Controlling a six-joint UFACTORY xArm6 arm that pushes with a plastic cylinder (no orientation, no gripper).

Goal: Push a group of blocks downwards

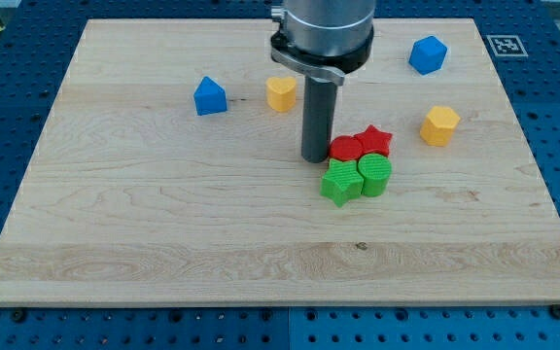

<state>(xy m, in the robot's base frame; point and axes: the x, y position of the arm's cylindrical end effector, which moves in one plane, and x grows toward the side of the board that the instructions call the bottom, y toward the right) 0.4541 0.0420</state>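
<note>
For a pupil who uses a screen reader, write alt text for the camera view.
My tip rests on a wooden board, just left of a tight cluster: red round block, red star, green star, green round block. Two blue blocks and two yellow blocks lie scattered above.

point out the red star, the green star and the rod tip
red star (375,140), camera view, on its top face
green star (339,182), camera view, on its top face
my tip (315,158), camera view, on the rod's very end, just left of the red blocks
</note>
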